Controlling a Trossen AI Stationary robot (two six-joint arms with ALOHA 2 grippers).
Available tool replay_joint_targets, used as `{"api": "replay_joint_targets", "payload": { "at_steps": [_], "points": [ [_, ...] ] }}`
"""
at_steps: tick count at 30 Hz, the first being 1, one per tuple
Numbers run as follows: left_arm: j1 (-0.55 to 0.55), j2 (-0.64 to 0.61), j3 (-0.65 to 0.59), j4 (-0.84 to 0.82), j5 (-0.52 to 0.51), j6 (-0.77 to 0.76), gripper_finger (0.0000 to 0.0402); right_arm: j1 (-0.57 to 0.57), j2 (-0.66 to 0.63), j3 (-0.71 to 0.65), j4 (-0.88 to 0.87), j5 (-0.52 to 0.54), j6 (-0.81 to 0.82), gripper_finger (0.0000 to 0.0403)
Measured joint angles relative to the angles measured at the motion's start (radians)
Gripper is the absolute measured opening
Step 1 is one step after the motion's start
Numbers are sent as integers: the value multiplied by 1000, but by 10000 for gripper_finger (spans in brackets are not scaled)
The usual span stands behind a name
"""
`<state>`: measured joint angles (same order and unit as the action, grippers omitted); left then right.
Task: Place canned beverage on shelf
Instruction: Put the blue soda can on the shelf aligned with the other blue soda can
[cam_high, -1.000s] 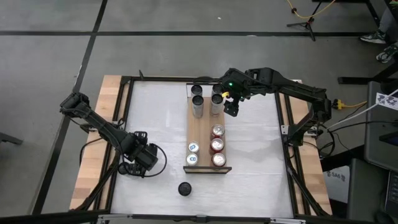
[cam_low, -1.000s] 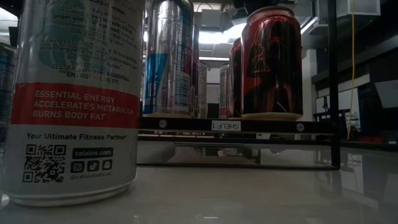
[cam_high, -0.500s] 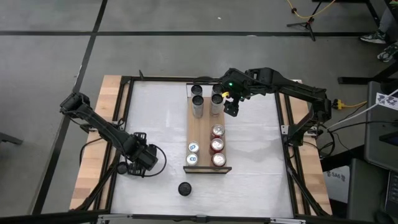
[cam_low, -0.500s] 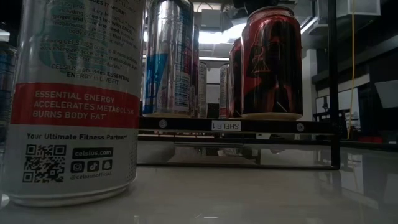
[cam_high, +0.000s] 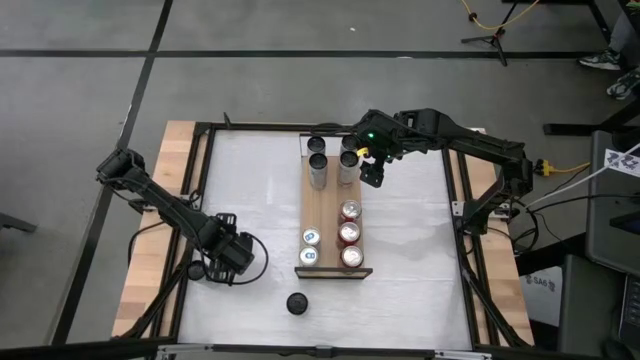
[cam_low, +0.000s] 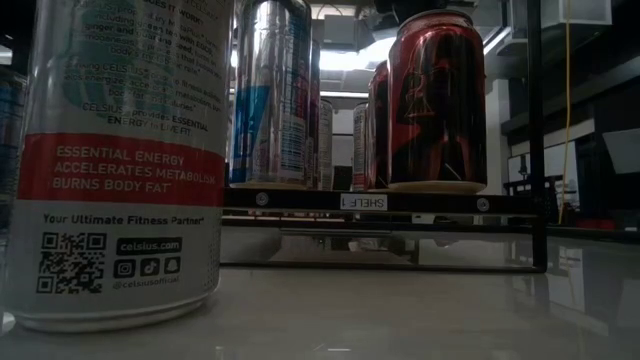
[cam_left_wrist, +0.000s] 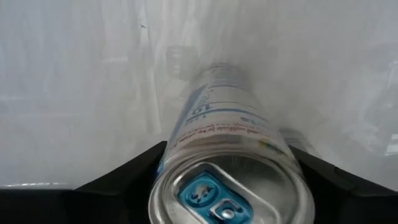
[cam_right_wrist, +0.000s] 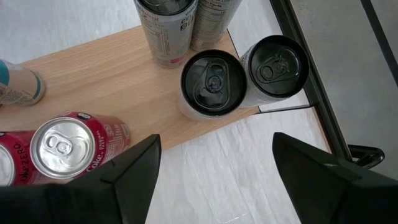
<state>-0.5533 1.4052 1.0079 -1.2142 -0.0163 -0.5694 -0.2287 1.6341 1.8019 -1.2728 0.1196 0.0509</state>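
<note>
The left hand (cam_high: 222, 262) is straddling a white can (cam_left_wrist: 227, 168) low at the tabletop's (cam_high: 250, 190) left edge, fingers apart on either flank. The right hand (cam_right_wrist: 211, 180) is hovering with fingers apart beside the shelf (cam_high: 328, 205), which is carrying upright cans mid-tabletop.

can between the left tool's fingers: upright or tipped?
Upright. In the left wrist view the can shows its blue-tabbed top toward the camera, body running down to the table, dark fingers on both sides.
</note>
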Motion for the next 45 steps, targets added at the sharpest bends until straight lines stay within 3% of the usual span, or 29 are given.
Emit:
{"api": "replay_joint_targets", "payload": {
  "at_steps": [8,16,25,36,45],
  "points": [
    [89,0,87,-2,39,6,216,0,0,0,0,0,0,298],
    [231,0,146,-11,147,49,214,0,0,0,0,0,0,298],
    [394,27,345,-148,64,185,214,0,0,0,0,0,0,298],
    [504,330,818,-349,-45,445,214,0,-2,0,-21,0,0,298],
    [536,543,1050,-352,-46,502,214,0,-61,0,-38,0,0,298]
  ]
}}
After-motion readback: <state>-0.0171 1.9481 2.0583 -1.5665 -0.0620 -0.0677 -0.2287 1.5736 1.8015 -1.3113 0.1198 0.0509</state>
